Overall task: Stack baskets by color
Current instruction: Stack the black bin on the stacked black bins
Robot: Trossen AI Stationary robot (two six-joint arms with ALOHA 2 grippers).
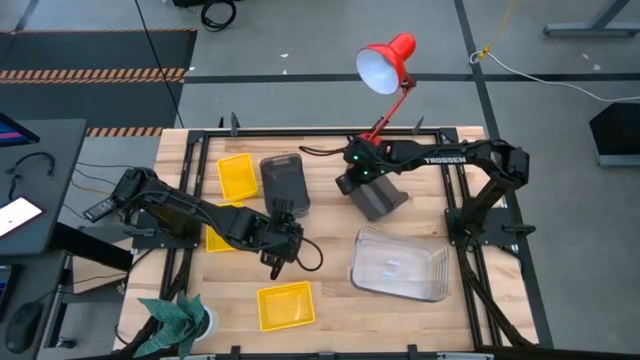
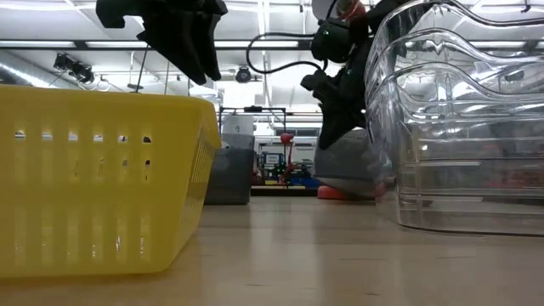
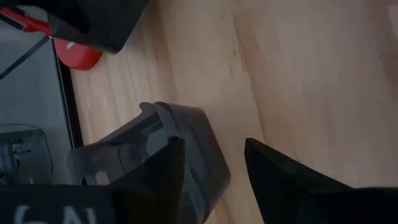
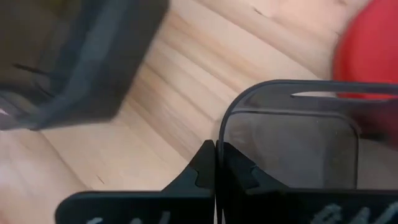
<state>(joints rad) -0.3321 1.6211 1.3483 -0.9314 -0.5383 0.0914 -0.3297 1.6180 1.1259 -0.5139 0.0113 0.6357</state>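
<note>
Nearest me on the table I see a yellow basket (image 1: 285,305) and a clear basket (image 1: 400,264). Past them my left gripper (image 1: 275,262) hangs with its fingers apart, holding nothing. Farther back my right gripper (image 1: 352,183) is pinched on the rim of a grey basket (image 1: 381,197), near another grey basket (image 1: 284,184)

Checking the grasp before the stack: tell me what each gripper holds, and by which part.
The right gripper is pinched shut on the rim of a dark grey translucent plastic basket, at its corner. The left gripper is open above the table, holding nothing.
</note>
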